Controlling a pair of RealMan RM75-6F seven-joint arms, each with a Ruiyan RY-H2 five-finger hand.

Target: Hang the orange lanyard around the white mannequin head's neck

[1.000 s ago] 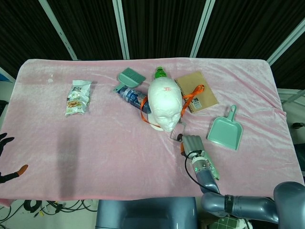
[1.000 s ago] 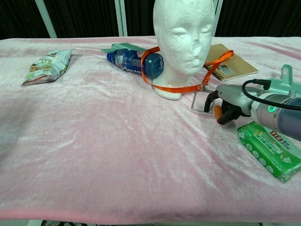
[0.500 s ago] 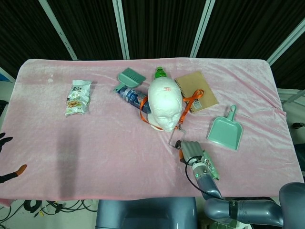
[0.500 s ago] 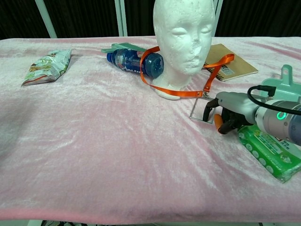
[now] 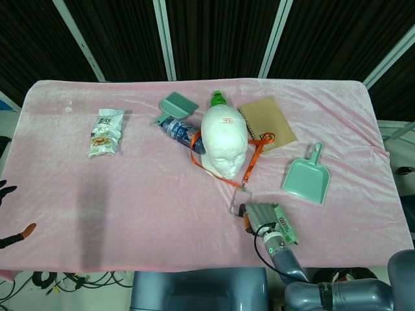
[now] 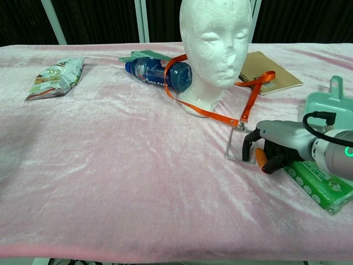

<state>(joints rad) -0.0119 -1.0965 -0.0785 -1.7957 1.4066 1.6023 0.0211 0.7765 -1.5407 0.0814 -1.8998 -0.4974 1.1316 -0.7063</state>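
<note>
Head cam high, top-down; chest cam low, near; both share mannequin head [image 5: 224, 142]

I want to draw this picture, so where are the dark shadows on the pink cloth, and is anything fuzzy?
Head view: a wide soft shadow band crosses the cloth at the left front; everything looks sharp. Chest view: the same shadow darkens the cloth's left side, small shadows sit under the head and right hand, and the near edge looks slightly soft.

White mannequin head [image 6: 216, 41] upright near the table's [image 6: 110, 165] middle; orange lanyard [image 6: 212, 113] looped around its neck, trailing to a clear badge holder [image 6: 238, 145] held by the right hand [image 6: 273, 148].
</note>
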